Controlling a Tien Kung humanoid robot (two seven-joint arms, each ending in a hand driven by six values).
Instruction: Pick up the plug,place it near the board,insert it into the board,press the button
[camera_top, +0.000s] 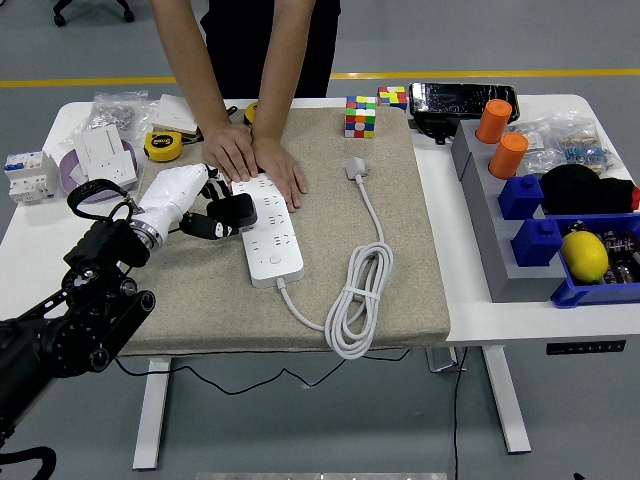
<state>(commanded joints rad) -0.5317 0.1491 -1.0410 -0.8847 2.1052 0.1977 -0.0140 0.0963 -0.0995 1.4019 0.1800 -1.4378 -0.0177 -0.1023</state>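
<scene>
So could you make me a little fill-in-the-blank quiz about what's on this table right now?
1. The robot's left hand holds a ____ plug beside the white power strip.
2. A person's ____ hands press on the strip's far end.
3. The strip's own white cable lies coiled on its ____ side in the picture.
4. The yellow lemon sits in a ____ bin.

Missing words: black; two; right; blue

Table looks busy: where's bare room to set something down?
Free: the beige mat right of the coiled cable, and its near strip below the power strip. Crowded: the blue bins at right and the far-left corner.
</scene>
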